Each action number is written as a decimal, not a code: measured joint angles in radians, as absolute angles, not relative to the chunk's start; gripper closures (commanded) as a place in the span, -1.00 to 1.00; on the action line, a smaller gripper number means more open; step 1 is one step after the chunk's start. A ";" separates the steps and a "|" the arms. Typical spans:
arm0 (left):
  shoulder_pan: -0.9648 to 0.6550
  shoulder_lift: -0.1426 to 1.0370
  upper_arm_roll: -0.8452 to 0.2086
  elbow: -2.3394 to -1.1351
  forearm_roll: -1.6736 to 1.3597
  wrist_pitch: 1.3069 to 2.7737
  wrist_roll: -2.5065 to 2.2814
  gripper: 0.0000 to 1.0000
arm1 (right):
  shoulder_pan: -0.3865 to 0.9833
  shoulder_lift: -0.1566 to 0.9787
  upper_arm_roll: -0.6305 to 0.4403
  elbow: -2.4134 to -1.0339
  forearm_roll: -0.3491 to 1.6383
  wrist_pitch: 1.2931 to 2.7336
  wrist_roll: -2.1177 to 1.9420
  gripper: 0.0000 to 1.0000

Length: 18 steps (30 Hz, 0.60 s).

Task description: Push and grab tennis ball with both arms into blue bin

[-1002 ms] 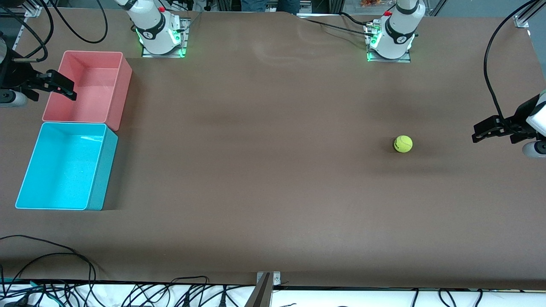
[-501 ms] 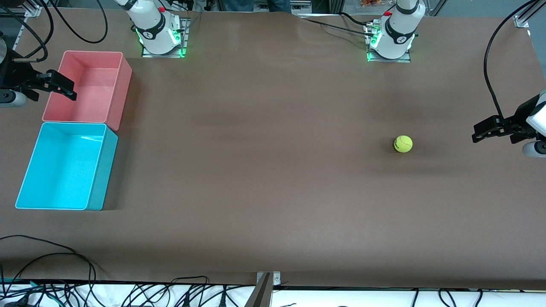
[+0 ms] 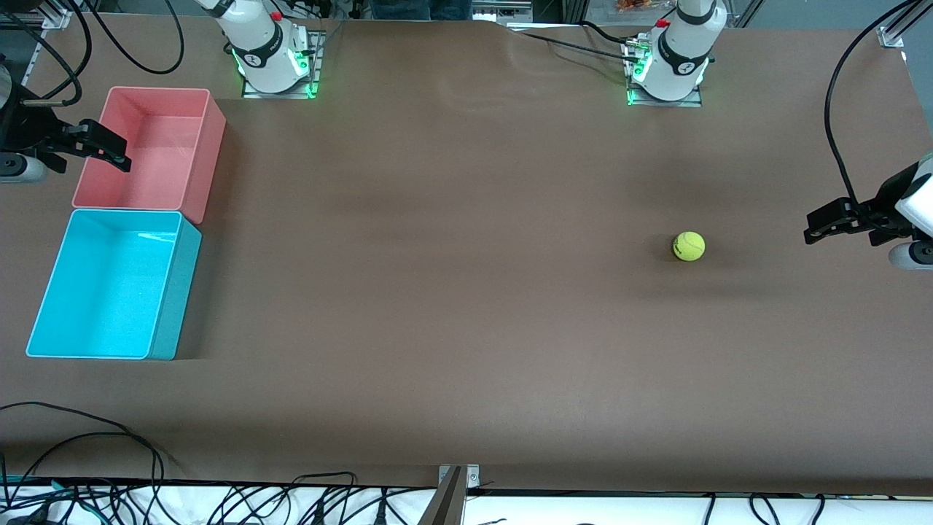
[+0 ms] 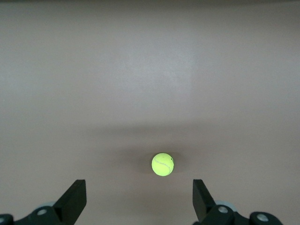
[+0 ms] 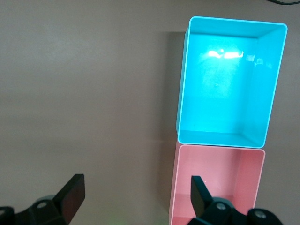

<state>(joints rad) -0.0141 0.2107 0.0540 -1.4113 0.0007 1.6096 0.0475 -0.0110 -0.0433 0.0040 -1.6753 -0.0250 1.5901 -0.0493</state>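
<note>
The tennis ball (image 3: 689, 246) lies on the brown table toward the left arm's end. In the left wrist view the ball (image 4: 162, 164) sits ahead of the open, empty left gripper (image 4: 138, 193), apart from its fingers. In the front view the left gripper (image 3: 816, 224) hangs over the table near the table's end, a gap away from the ball. The blue bin (image 3: 175, 292) stands empty at the right arm's end. The right gripper (image 3: 116, 152) is open and empty over the pink bin's outer rim. In the right wrist view the right gripper (image 5: 136, 193) sits short of the blue bin (image 5: 225, 138).
An empty pink bin (image 3: 208, 146) touches the blue bin on the side farther from the front camera; it also shows in the right wrist view (image 5: 220, 187). Cables (image 3: 109, 437) lie along the table's front edge. The two arm bases stand at the back edge.
The left gripper has shifted very slightly toward the ball. The ball, the bins and the right gripper have not moved.
</note>
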 measured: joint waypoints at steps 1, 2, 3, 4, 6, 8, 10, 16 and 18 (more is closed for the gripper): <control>-0.014 0.211 0.054 -1.411 0.001 1.610 0.045 0.57 | -0.011 -0.043 0.004 -1.675 -0.025 1.590 -0.049 -1.00; -0.014 0.211 0.054 -1.411 0.001 1.609 0.040 0.85 | -0.011 -0.043 0.004 -1.675 -0.025 1.590 -0.049 -1.00; -0.014 0.212 0.054 -1.411 0.001 1.609 0.033 1.00 | -0.011 -0.043 0.004 -1.675 -0.025 1.590 -0.049 -1.00; -0.013 0.212 0.054 -1.411 0.001 1.609 0.024 1.00 | -0.011 -0.043 0.004 -1.675 -0.025 1.590 -0.049 -1.00; -0.013 0.213 0.054 -1.411 0.001 1.608 0.013 1.00 | -0.011 -0.043 0.004 -1.675 -0.025 1.590 -0.049 -1.00; -0.013 0.213 0.054 -1.411 0.001 1.598 0.004 1.00 | -0.011 -0.043 0.004 -1.675 -0.025 1.590 -0.049 -1.00; -0.013 0.214 0.054 -1.411 0.001 1.584 -0.007 1.00 | -0.011 -0.043 0.004 -1.675 -0.025 1.590 -0.049 -1.00; -0.013 0.214 0.054 -1.411 0.001 1.568 -0.082 1.00 | -0.011 -0.043 0.003 -1.675 -0.025 1.590 -0.049 -1.00; -0.013 0.214 0.054 -1.411 0.001 1.565 -0.135 1.00 | -0.011 -0.043 0.003 -1.675 -0.025 1.590 -0.049 -1.00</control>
